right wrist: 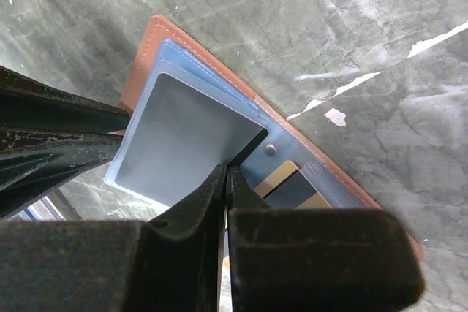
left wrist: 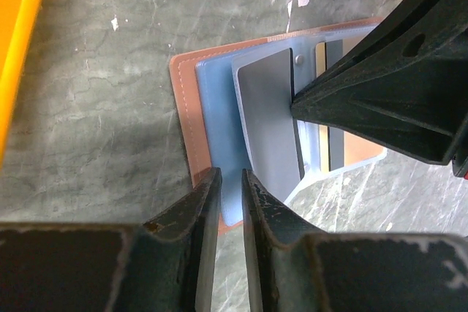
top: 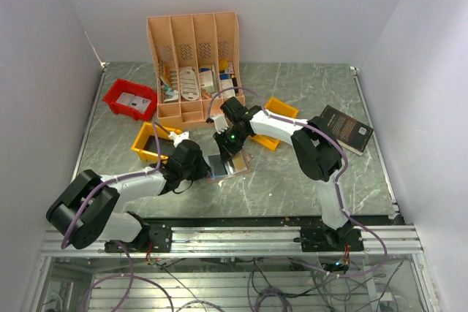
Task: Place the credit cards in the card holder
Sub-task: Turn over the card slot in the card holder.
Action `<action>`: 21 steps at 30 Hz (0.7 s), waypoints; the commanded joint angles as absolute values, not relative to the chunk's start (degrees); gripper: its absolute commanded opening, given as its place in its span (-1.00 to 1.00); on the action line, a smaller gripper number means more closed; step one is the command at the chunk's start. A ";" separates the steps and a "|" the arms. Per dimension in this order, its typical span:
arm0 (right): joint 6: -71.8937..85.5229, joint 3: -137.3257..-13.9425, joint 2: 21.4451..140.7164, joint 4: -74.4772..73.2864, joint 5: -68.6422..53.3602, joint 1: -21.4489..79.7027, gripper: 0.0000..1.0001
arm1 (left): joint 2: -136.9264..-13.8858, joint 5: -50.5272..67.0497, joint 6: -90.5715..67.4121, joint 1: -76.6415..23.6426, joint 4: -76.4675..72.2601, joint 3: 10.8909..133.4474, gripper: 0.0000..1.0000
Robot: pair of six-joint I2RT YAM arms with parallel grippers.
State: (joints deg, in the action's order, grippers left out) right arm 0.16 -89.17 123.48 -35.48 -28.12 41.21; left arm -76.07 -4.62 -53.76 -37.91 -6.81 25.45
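The tan-brown card holder (top: pixel 229 165) lies open on the table between both arms. In the left wrist view its leather cover (left wrist: pixel 183 115) carries pale blue clear pockets. A grey-blue credit card (right wrist: pixel 183 144) sits in the raised pocket panel. A second beige and dark card (right wrist: pixel 292 189) is in the pocket behind it. My right gripper (right wrist: pixel 227 171) is shut, its tips touching that grey card's corner. My left gripper (left wrist: pixel 231 175) hovers at the holder's near edge. It is open by a narrow gap with only the blue panel edge showing beyond it.
A peach slotted organiser (top: pixel 194 63) stands at the back. A red bin (top: pixel 130 99) and a yellow bin (top: pixel 150 141) lie at the left. Another yellow bin (top: pixel 279 118) is behind the right arm, and a black book (top: pixel 348 129) at the right.
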 commanded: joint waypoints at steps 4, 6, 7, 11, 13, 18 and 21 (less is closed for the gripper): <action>-1.18 -89.43 121.12 -36.63 -25.51 40.69 -0.88 | -75.43 -3.17 -52.83 -37.35 -6.06 27.20 -0.40; -1.51 -89.53 120.06 -36.62 -25.49 40.56 -0.86 | -75.29 -3.21 -52.66 -37.34 -5.71 27.47 -0.39; -1.62 -89.68 119.36 -36.67 -25.49 40.43 -0.85 | -75.13 -3.37 -52.58 -37.35 -5.33 27.61 -0.38; -2.23 -89.95 117.37 -36.88 -26.10 40.03 -0.81 | -74.12 -3.69 -52.23 -37.30 -4.28 27.97 -0.32; -2.49 -90.07 116.63 -37.08 -27.01 39.73 -0.81 | -73.96 -3.57 -52.05 -37.31 -4.13 28.14 -0.31; -2.94 -90.49 116.02 -37.61 -29.10 38.44 -0.80 | -74.44 -3.03 -51.54 -37.33 -4.00 28.95 -0.27; -3.08 -90.13 113.89 -37.49 -30.24 36.70 -0.79 | -74.44 -2.78 -51.19 -37.35 -3.90 29.46 -0.17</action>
State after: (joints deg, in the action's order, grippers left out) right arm -2.11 -89.25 117.25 -36.80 -28.23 38.89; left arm -75.00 -4.56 -52.47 -37.91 -4.16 27.40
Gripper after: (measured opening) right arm 0.102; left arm 0.394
